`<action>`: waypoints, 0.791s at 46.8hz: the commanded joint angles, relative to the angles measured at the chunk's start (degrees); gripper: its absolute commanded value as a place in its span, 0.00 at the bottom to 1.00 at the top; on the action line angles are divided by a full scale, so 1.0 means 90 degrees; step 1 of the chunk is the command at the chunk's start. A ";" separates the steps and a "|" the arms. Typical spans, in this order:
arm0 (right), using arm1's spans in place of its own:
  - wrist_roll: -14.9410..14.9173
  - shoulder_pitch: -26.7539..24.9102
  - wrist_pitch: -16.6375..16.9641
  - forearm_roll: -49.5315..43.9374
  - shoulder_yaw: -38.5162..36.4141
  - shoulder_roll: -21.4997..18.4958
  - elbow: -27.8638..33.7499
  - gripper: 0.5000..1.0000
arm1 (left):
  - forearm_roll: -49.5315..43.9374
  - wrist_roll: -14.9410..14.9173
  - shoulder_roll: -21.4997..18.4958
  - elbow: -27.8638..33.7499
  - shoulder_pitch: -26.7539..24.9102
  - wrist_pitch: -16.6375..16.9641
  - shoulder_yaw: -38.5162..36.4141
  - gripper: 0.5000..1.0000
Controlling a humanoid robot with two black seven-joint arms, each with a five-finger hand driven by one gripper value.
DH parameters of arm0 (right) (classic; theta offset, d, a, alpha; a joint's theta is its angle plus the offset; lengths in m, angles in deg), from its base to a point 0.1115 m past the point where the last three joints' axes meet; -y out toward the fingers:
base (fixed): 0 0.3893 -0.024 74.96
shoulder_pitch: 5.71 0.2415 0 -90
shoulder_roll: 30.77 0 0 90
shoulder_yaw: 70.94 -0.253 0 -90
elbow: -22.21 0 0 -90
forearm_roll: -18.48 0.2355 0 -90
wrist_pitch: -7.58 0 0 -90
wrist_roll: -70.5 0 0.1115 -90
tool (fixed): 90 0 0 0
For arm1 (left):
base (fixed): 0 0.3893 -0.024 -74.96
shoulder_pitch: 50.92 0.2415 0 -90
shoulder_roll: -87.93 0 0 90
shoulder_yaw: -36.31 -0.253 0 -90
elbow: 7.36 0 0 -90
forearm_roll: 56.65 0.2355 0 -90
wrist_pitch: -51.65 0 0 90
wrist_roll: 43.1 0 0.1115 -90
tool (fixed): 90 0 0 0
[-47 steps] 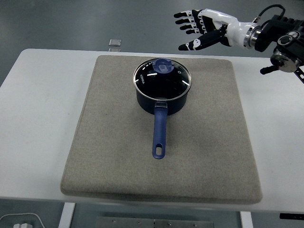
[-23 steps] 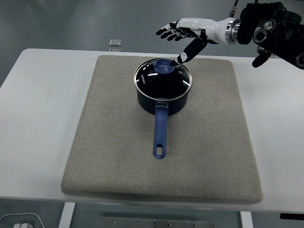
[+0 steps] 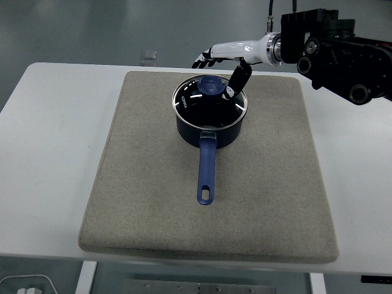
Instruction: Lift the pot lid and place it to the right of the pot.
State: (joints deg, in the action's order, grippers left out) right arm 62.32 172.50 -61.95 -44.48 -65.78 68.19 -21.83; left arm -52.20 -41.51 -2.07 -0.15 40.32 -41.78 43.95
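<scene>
Glossy cookware on matt cloth

We see a pot of dark glossy enamel-like metal, its lid shiny glass with a metal rim and smooth blue plastic-looking knob, on a rough, matt grey fabric mat over our smooth white table; the right hand looks hard, glossy plastic.

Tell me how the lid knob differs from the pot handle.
The knob is a short, round, lighter blue button; the handle is a long, darker blue bar with a hanging hole at its end. The knob stands on the glass lid; the handle runs out from the pot wall toward the table's near edge. Both are blue grips.
</scene>
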 commanded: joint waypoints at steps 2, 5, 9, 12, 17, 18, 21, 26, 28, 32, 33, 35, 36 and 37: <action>0.0000 0.0032 0.0001 -0.0201 0.0090 -0.0067 0.0001 0.85 | 0.0003 -0.0001 0.0000 0.0000 -0.0001 0.0000 0.0000 1.00; 0.0000 0.0032 0.0001 -0.0386 0.0100 -0.0155 0.0001 0.85 | 0.0003 -0.0001 0.0000 0.0000 -0.0001 0.0000 0.0000 1.00; 0.0000 0.0062 -0.0008 -0.0660 0.0168 -0.0175 0.0001 0.85 | 0.0003 -0.0001 0.0000 0.0000 -0.0001 0.0000 0.0000 1.00; 0.0000 0.0071 0.0001 -0.0699 0.0178 -0.0185 0.0001 0.84 | -0.0007 -0.0001 0.0000 0.0000 -0.0001 0.0000 0.0000 1.00; 0.0000 0.0071 0.0001 -0.0709 0.0188 -0.0185 0.0020 0.83 | 0.0003 -0.0001 0.0000 0.0000 -0.0001 0.0000 0.0000 1.00; 0.0000 0.0071 0.0001 -0.0709 0.0188 -0.0195 0.0030 0.83 | 0.0003 -0.0001 0.0000 0.0000 -0.0001 0.0000 0.0000 1.00; 0.0000 0.0071 -0.0008 -0.0709 0.0188 -0.0214 0.0040 0.82 | 0.0003 -0.0001 0.0000 0.0000 -0.0001 0.0000 0.0000 1.00; 0.0000 0.0071 -0.0008 -0.0709 0.0198 -0.0214 0.0040 0.77 | 0.0003 -0.0001 0.0000 0.0000 -0.0001 0.0000 0.0000 1.00; 0.0000 0.0071 0.0001 -0.0709 0.0198 -0.0214 0.0040 0.73 | 0.0003 -0.0001 0.0000 0.0000 -0.0001 0.0000 0.0000 1.00; 0.0000 0.0071 -0.0008 -0.0709 0.0198 -0.0214 0.0040 0.73 | 0.0003 -0.0001 0.0000 0.0000 -0.0001 0.0000 0.0000 1.00; 0.0000 0.0071 -0.0008 -0.0709 0.0198 -0.0214 0.0040 0.73 | 0.0003 -0.0001 0.0000 0.0000 -0.0001 0.0000 0.0000 1.00; -0.0010 0.0071 -0.0008 -0.0709 0.0198 -0.0214 0.0040 0.73 | 0.0003 -0.0001 0.0000 0.0000 -0.0001 0.0000 0.0000 1.00; -0.0010 0.0071 -0.0018 -0.0709 0.0198 -0.0214 0.0040 0.72 | 0.0003 -0.0001 0.0000 0.0000 -0.0001 0.0000 0.0000 1.00; -0.0010 0.0071 -0.0018 -0.0709 0.0198 -0.0214 0.0040 0.72 | 0.0003 -0.0001 0.0000 0.0000 -0.0001 0.0000 0.0000 1.00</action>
State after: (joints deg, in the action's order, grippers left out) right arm 62.31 173.15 -62.01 -50.86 -64.00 66.26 -21.46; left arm -52.17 -41.52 -2.07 -0.15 40.32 -41.78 43.96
